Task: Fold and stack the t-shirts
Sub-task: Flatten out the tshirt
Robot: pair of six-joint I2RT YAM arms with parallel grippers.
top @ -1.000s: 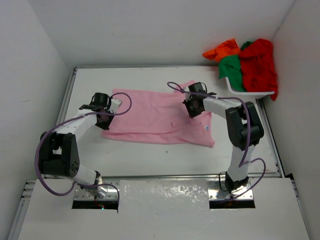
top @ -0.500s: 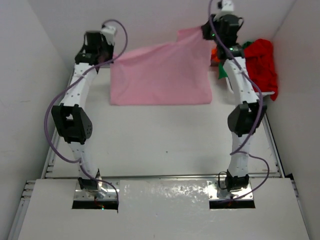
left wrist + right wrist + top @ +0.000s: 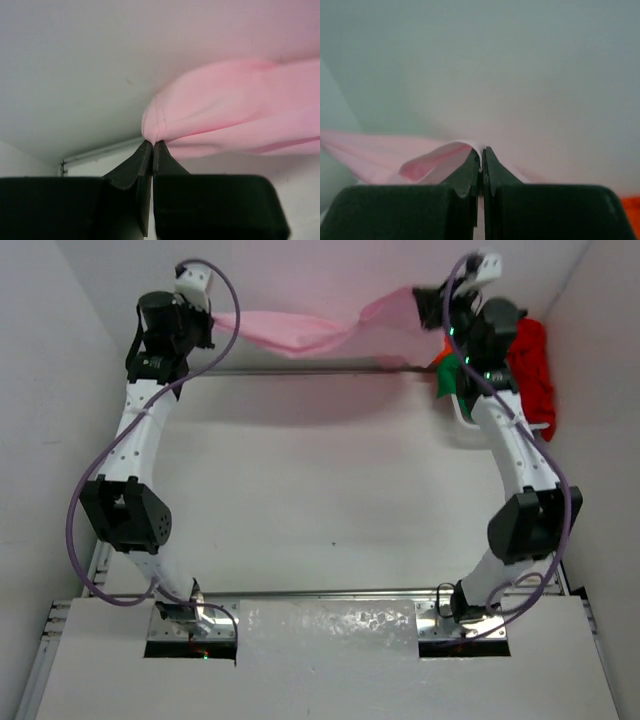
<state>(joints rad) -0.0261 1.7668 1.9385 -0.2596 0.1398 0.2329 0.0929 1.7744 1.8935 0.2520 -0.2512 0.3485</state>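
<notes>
Both arms have swung higher and farther back than half a second ago, and the light pink cloth t-shirt (image 3: 310, 332), which then hung as a broad sheet, is now a twisted, sagging band. It is strung in the air above the far edge of the white tabletop (image 3: 330, 470) and touches nothing below.

The left gripper (image 3: 212, 322) is clamped on one end of the band; in its wrist view the black fingertips (image 3: 145, 152) pinch a stitched corner of the cloth. The right gripper (image 3: 425, 302) is pinched together on the other end, with a thin pink fold caught between its tips.

Behind the right arm, at the far right corner, the bright red t-shirt (image 3: 530, 365) is heaped in the white plastic basket (image 3: 462, 410). The green t-shirt (image 3: 450, 375) lies beside it, largely hidden by the arm, and a sliver of the orange t-shirt (image 3: 437, 361) shows just above the green one.
</notes>
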